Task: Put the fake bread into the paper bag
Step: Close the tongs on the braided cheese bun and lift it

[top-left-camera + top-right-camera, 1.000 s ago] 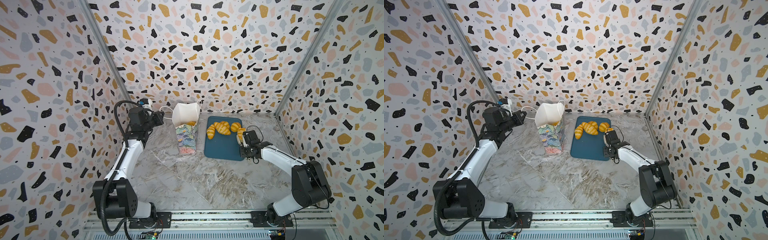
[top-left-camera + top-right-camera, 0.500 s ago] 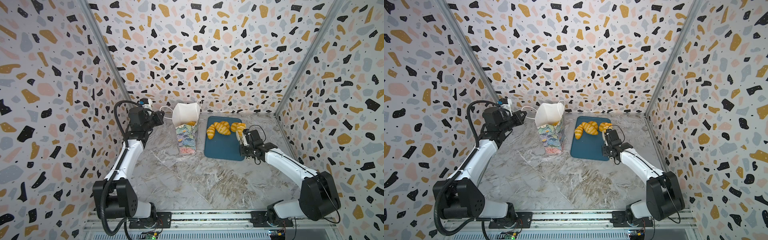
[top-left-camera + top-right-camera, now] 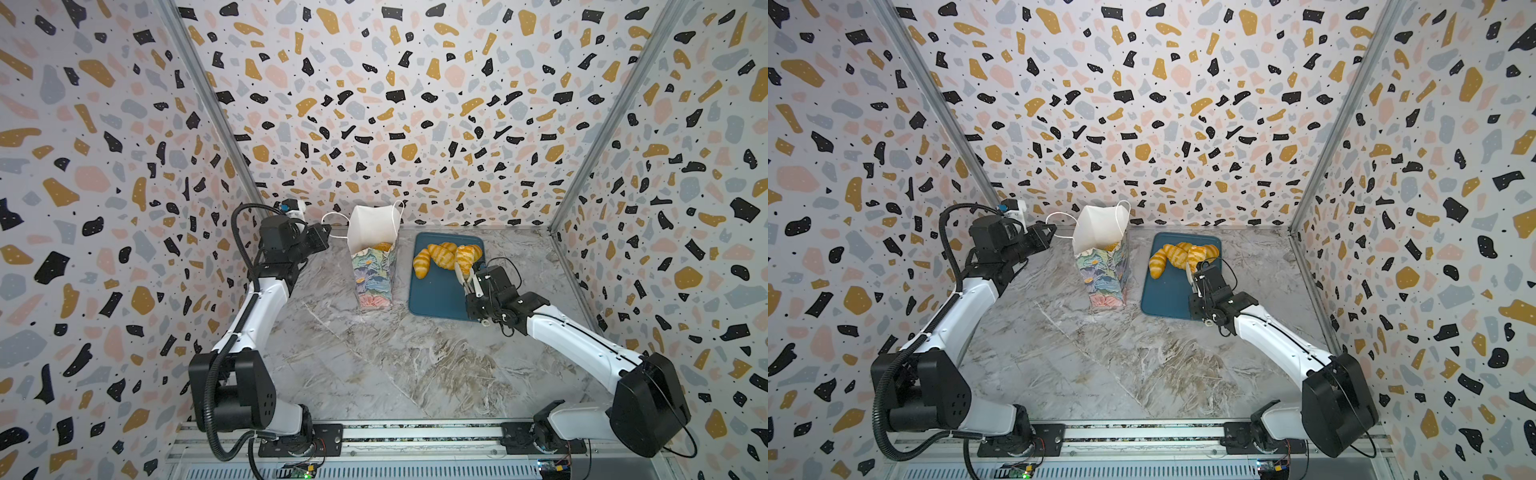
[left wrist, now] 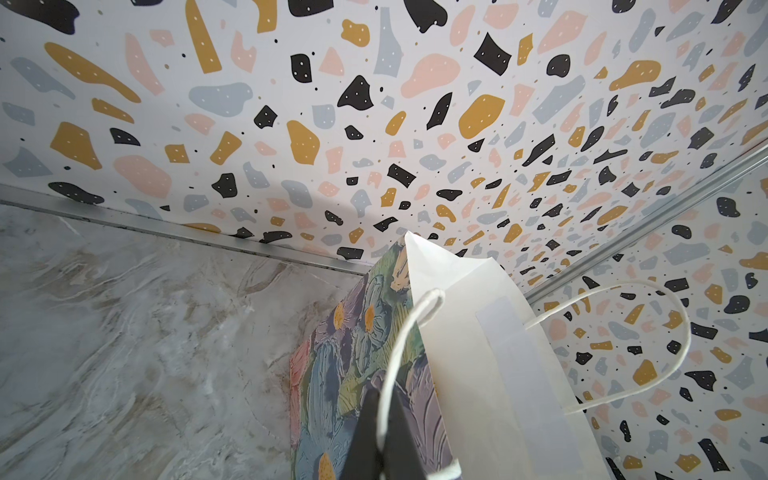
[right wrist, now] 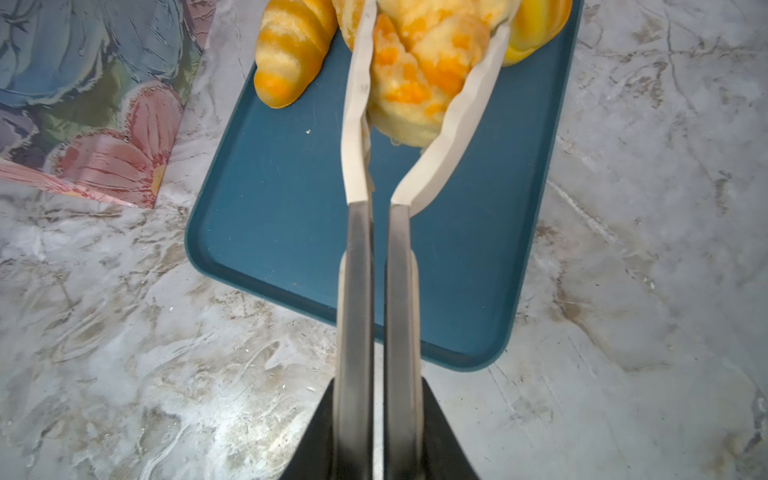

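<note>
While left hand (image 3: 325, 230) pinches the bag handle (image 4: 399, 345), right hand (image 3: 464, 272) pinching pale bun (image 5: 419, 83) with tongs (image 5: 357, 83), over tray (image 5: 282, 216).

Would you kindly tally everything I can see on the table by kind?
Fake bread: 6 visible, one inside the bag
Paper bag: 1
Blue tray: 1
Tongs: 1
Total: 9
</note>
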Tool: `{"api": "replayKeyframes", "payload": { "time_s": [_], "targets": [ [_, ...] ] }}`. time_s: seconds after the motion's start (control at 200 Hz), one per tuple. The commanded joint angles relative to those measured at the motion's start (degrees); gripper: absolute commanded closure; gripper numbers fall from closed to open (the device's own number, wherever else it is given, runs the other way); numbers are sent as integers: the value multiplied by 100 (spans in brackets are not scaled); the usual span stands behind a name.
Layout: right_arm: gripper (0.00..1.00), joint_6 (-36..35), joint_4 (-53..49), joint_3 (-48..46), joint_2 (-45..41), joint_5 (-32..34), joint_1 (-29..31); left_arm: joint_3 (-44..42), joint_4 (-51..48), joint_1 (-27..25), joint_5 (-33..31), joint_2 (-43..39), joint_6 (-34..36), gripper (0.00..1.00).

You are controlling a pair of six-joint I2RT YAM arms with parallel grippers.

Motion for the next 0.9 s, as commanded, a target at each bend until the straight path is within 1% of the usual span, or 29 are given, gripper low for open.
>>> {"api": "replayKeyframes", "payload": {
  "time_s": [0.0, 0.05, 0.13, 0.225, 0.39, 0.481, 0.776, 0.896],
  "targets": [
    [75, 71, 349, -51, -306, -24, 85, -84, 282, -15, 54, -25, 60, 100],
    [75, 62, 430, -104, -384, -21, 150, -90, 228, -15, -23, -43, 120, 100],
    [75, 55, 642, -257, -538, -45, 238, 4, 175, -15, 75, -65, 143, 100],
    [75, 75, 775, -346, -663, -30, 282, -111, 261, -15, 9, -200, 200, 100],
    [75, 189, 790, -367, -859, 18, 320, 7, 118, -15, 50, -185, 318, 100],
    [75, 211, 777, -382, -953, 6, 338, -72, 175, -15, -2, -220, 319, 100],
    [75, 281, 693, -461, -1313, -112, 389, -71, 142, -15, -49, -203, 345, 100],
    [75, 286, 695, -357, -1449, -177, 392, -88, 174, -15, -42, -242, 335, 100]
  ]
}}
